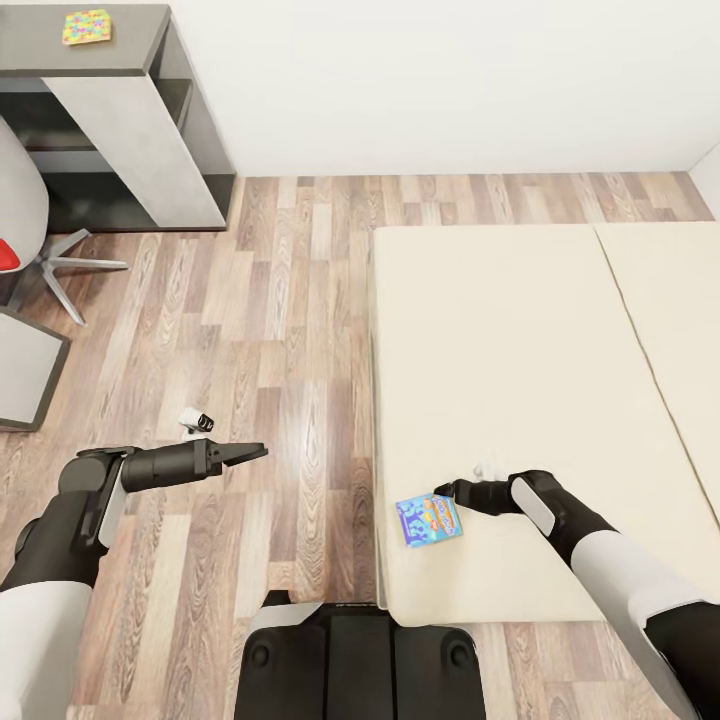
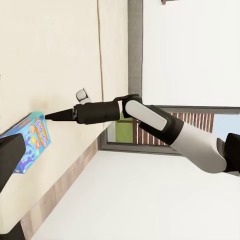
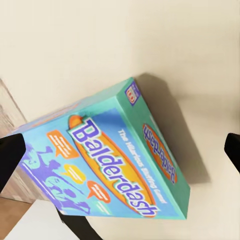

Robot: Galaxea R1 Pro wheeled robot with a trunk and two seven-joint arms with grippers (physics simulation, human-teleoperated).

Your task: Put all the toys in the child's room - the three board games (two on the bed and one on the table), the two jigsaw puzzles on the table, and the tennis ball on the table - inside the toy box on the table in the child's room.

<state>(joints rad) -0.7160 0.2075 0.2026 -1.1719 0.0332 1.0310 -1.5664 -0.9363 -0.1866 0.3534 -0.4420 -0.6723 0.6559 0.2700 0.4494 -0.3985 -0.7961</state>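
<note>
Here, light blue "Balderdash" board game [image 1: 429, 519] flat on beige bed [image 1: 520, 350], right fingers [image 3: 235, 150] wide, left fingers [image 1: 252, 452] wide.

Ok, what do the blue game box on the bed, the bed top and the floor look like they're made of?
The Balderdash box looks like printed card with a smooth finish: crisp folded edges and colour print on its faces. The mattress reads as plain matte beige fabric or foam; no weave shows. The floor looks like wood planks or laminate, with staggered boards and grain.
</note>
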